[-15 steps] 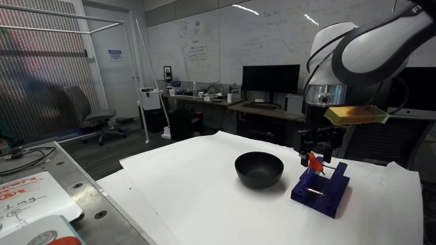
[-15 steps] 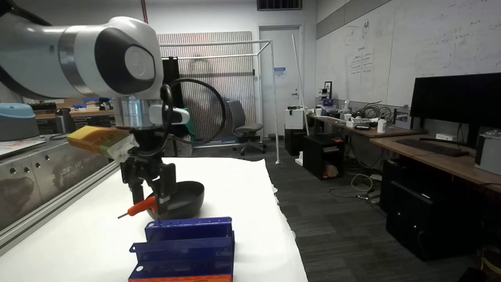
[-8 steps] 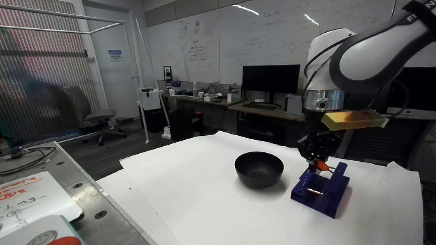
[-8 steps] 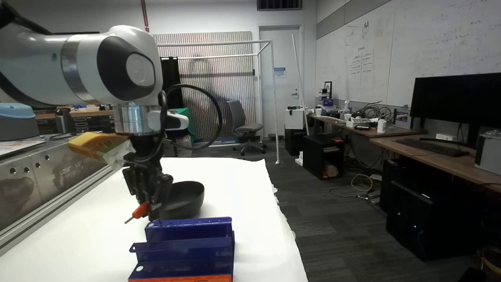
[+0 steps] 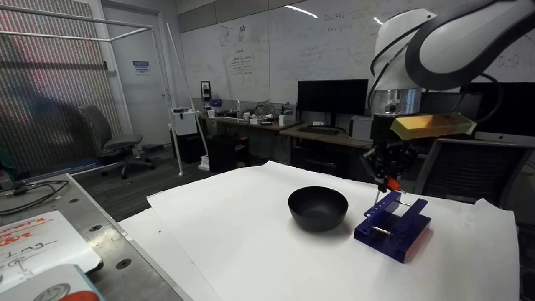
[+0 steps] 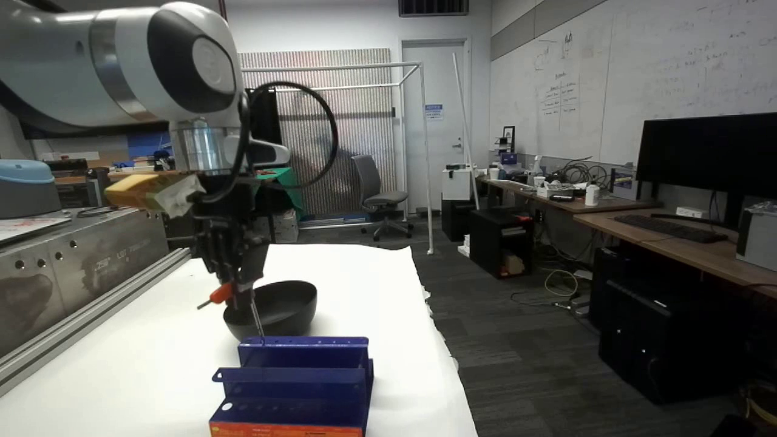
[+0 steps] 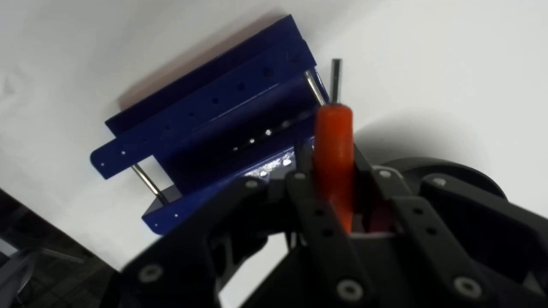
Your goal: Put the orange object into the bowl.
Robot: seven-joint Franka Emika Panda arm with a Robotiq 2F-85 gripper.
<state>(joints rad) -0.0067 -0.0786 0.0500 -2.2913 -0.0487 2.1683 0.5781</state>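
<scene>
Orange object (image 7: 335,145) held over one end of the blue block (image 6: 294,382)

The hand (image 7: 334,171) is narrow, its jaws clamped on the orange object's handle from both sides. The object hangs in the air, outside the bowl (image 5: 318,219); its short metal stub sticks out sideways and slopes a little downward in both exterior views. In the wrist view the handle crosses one corner of the block, with the stub reaching past it. Two metal crossbars (image 7: 147,183) link the block's raised rails. A thin metal rod (image 6: 257,317) slants from the hand down to the edge of one rail; how its upper end is held, I cannot tell. The black bowl stands upright on the white-covered tabletop (image 5: 234,251), near the block but apart from it, partly hidden behind the hand in the wrist view.
</scene>
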